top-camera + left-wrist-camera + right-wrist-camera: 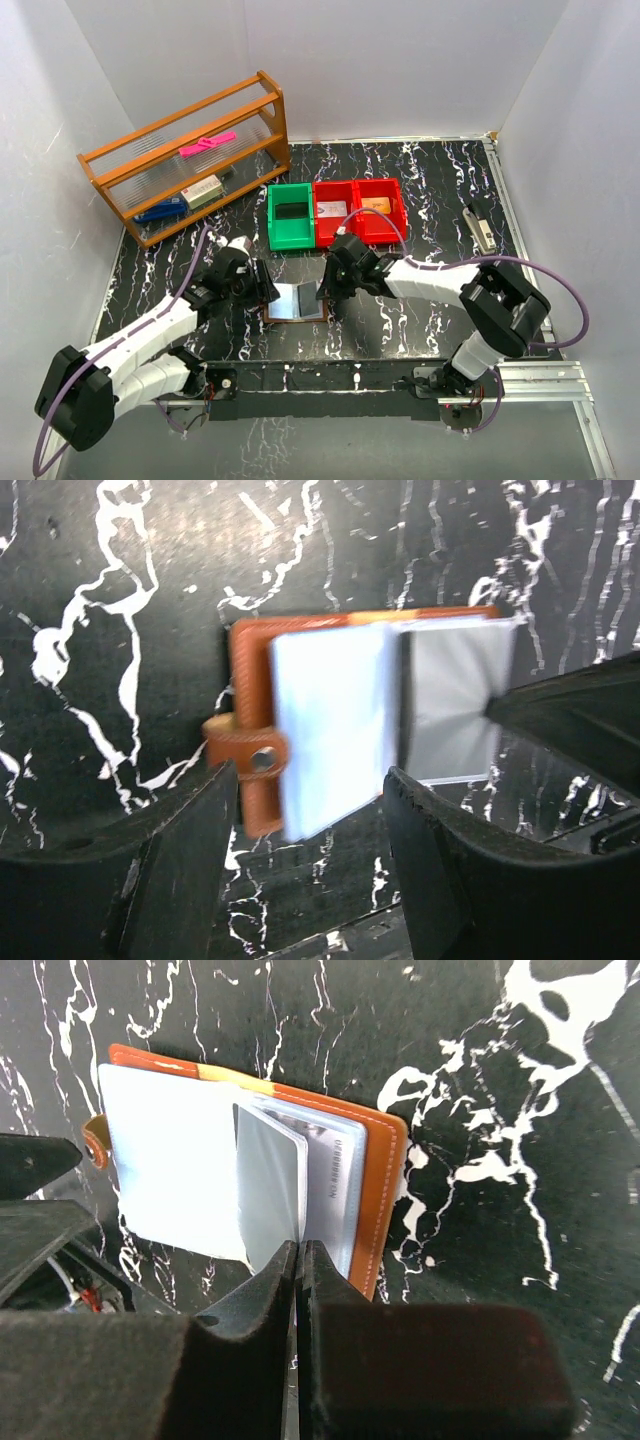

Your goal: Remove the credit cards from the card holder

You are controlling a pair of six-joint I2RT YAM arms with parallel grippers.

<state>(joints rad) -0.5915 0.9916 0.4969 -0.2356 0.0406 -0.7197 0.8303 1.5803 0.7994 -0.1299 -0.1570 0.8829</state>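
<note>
The right gripper [300, 1252] has its jaws pressed together on the near edge of a silver-grey card [270, 1175], which stands tilted up out of the card holder [383, 1195]. The card holder lies open and flat on the worktop [420, 320], between the two grippers, brown rim outward and pale blue inside upward. Just beside the pinched card, a second pale card [335, 1185] with a line of print lies flat in a clear sleeve on the same half.

The left gripper [312, 785] is parted wide and holds nothing. Its two fingers stand on either side of the near edge of the holder's pale blue leaf [330, 730]; the left wrist view is blurred there, so contact cannot be judged. The brown snap tab [250, 752] sticks out at that side of the holder.

Farther back on the worktop, three bins sit touching in a row. The green bin [292, 243] is on the left and holds a dark, flat item. The middle red bin [335, 238] holds a pale card [333, 208], and the right red bin [383, 235] holds a gold-orange card [376, 205].

At the back left stands a wooden rack [185, 175] with a pink item [207, 143] on its upper level. A white box [203, 190] and a blue object [160, 210] sit lower down.
</note>
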